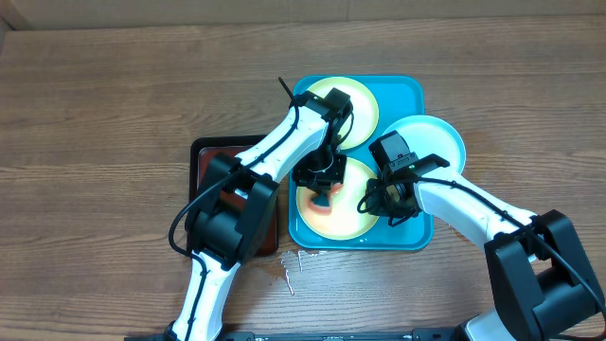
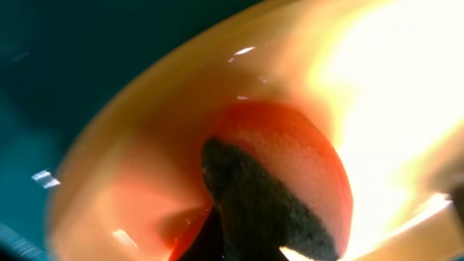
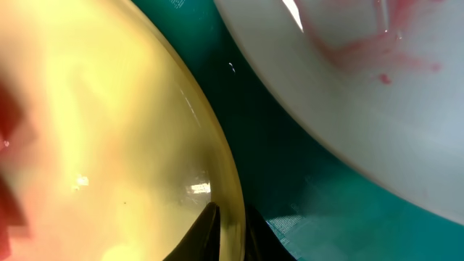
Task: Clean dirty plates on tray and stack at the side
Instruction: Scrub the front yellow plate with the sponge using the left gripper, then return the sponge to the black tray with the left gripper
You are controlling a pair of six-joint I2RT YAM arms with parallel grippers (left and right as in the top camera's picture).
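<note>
now left tool (image 1: 320, 188) clamps a sponge (image 2: 290, 174), scrubbing the front plate (image 1: 350, 221); right tool (image 1: 383, 204) pinches its rim for lifting next.

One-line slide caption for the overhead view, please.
Left gripper presses a sponge on the front yellow-green plate in the tray; right gripper at its rim.

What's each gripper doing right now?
Left gripper: closed on the sponge, pressed on the front plate.
Right gripper: closed on that plate's rim.
</note>
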